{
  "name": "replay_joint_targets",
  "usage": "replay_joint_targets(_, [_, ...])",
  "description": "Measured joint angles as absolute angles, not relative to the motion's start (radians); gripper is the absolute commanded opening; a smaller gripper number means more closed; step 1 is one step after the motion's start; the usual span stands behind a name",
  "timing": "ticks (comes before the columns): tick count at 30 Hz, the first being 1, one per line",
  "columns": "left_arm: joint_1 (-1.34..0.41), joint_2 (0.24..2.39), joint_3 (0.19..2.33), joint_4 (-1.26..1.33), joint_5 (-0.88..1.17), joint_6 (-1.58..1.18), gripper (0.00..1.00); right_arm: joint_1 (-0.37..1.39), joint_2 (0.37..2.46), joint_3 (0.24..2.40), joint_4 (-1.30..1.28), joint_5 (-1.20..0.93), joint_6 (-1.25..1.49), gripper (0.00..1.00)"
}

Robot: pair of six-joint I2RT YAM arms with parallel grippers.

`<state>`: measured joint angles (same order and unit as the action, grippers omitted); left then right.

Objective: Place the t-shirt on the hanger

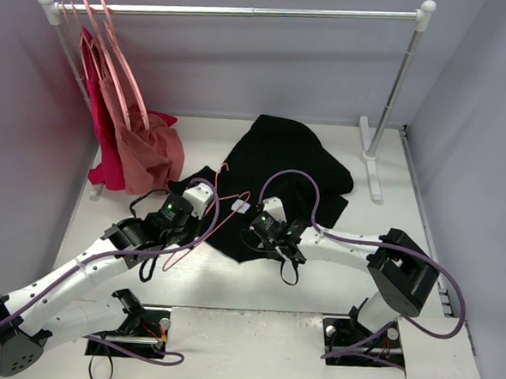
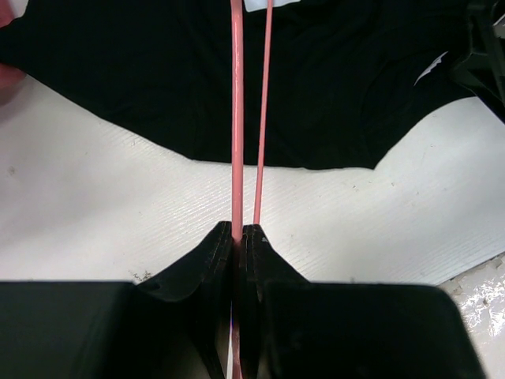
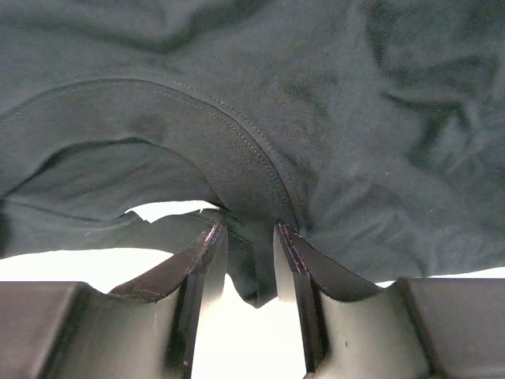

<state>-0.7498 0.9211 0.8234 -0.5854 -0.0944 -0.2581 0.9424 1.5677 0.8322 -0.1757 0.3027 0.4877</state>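
Clamping one pink wire of the hanger (image 2: pixel 237 118), the left claw (image 2: pixel 237 230) has its jaws pressed tight together, with the second wire running free just beside them. The black shirt (image 1: pixel 285 161) sprawls crumpled from the middle of the counter (image 1: pixel 230 287) toward its far right corner. The hanger lies mid-counter across the shirt's near left part. The right claw (image 3: pixel 250 237) is open at the collar rim, holding nothing, near the left claw

White tubular arms (image 1: pixel 85 269) with black joints (image 1: pixel 403 272) and looping purple cables (image 1: pixel 293 173); left tool (image 2: pixel 239 233) and right tool (image 3: pixel 248 230) have black wedge fingers (image 2: pixel 201 264).
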Motion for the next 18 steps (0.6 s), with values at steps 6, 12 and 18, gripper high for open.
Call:
replay_joint_targets(6, [-0.749, 0.921, 0.823, -0.585, -0.094, -0.258, 0.00, 0.942, 1.607, 0.833, -0.170, 0.309, 0.489, 0.28])
replay_joint_targets(12, [-0.749, 0.921, 0.823, -0.585, -0.094, -0.258, 0.00, 0.943, 1.615, 0.838, -0.167, 0.324, 0.494, 0.12])
replay_joint_targets(18, [-0.749, 0.921, 0.823, -0.585, -0.094, -0.258, 0.00, 0.943, 1.616, 0.844, -0.176, 0.352, 0.496, 0.01])
